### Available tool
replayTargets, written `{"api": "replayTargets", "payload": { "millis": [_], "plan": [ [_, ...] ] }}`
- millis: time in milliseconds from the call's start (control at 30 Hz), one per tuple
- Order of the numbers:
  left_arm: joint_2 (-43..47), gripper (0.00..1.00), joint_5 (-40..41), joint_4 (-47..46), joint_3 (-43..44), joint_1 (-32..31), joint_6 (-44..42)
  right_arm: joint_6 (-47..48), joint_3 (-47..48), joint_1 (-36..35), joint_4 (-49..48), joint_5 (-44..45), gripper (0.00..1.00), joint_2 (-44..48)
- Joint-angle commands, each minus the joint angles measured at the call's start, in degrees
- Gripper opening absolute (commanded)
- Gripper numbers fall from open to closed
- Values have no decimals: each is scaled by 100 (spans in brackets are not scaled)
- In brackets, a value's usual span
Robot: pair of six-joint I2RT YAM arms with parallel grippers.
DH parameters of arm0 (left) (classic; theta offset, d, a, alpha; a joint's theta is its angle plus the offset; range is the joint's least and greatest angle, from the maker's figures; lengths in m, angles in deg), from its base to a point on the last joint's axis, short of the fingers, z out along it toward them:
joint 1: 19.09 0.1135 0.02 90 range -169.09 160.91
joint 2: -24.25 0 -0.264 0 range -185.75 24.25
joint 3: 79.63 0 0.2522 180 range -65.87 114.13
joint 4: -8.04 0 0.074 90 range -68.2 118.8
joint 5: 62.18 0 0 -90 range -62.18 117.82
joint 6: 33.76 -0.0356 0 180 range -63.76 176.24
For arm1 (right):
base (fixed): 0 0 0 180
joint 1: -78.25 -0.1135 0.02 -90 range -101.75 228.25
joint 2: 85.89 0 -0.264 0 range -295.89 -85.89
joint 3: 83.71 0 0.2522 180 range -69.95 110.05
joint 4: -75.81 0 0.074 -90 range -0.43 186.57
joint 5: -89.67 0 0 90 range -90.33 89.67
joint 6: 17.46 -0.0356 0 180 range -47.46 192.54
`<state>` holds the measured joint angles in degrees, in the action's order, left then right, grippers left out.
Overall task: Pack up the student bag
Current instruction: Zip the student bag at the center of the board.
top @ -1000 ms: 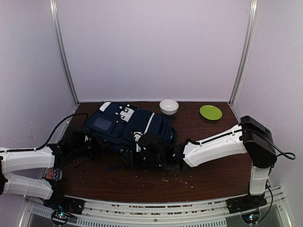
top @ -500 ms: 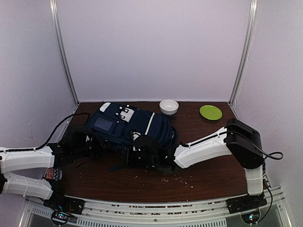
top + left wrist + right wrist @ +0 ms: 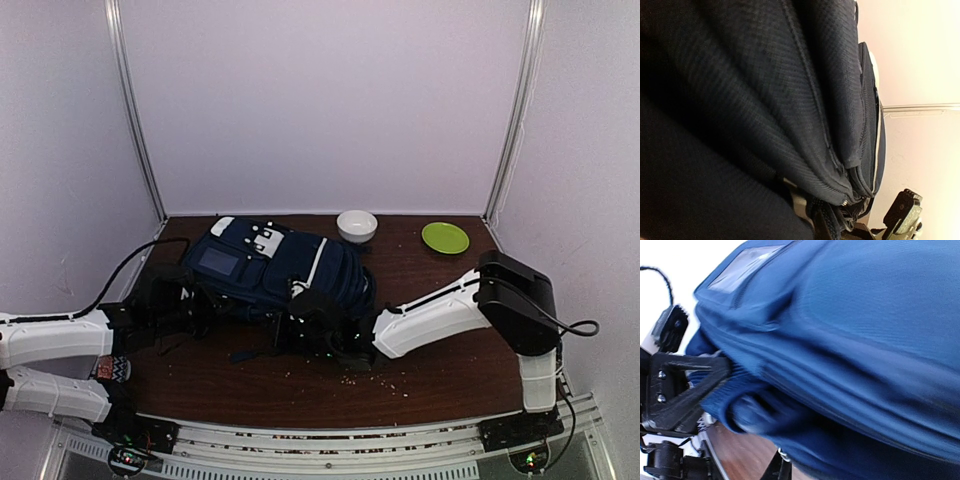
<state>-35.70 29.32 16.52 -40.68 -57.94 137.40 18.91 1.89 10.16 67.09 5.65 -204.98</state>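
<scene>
The student bag [image 3: 270,262], navy with white trim, lies flat at the back left of the table. It fills the left wrist view [image 3: 790,75] and the right wrist view [image 3: 865,315]. My left gripper [image 3: 192,303] is shut on the bag's left edge. In the right wrist view its black fingers [image 3: 690,385] pinch a fold of the blue fabric. My right gripper [image 3: 290,330] is pressed against the bag's near edge, among the dark straps. Its own jaws are hidden by blurred fabric, so I cannot tell their state.
A white bowl [image 3: 357,225] and a green plate [image 3: 445,237] stand at the back right. Crumbs [image 3: 370,378] are scattered on the brown table [image 3: 450,360] in front of the right arm. A small patterned object [image 3: 113,368] lies by the left arm.
My right elbow has swung left, but the gripper is still at the bag's near edge. The left arm has kept its hold and place.
</scene>
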Motion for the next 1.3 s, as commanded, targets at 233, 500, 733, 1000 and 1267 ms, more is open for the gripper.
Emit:
{"api": "replayTargets", "payload": {
  "millis": [233,500,733,1000,1267],
  "plan": [
    [388,0,-268,-980,522,-141,-107,-116,-1530,241,-15,1136,31,1456],
    [290,0,-297,-959,616,-140,-145,177,-1611,143,-275,714,42,1499],
    [334,0,-282,-914,599,-140,-163,397,-1274,123,-300,132,46,1221],
    [411,0,-279,-881,614,-140,-173,388,-961,136,152,34,44,944],
    [464,0,-265,-844,636,-140,-189,368,-941,137,490,271,36,905]
  ]
}}
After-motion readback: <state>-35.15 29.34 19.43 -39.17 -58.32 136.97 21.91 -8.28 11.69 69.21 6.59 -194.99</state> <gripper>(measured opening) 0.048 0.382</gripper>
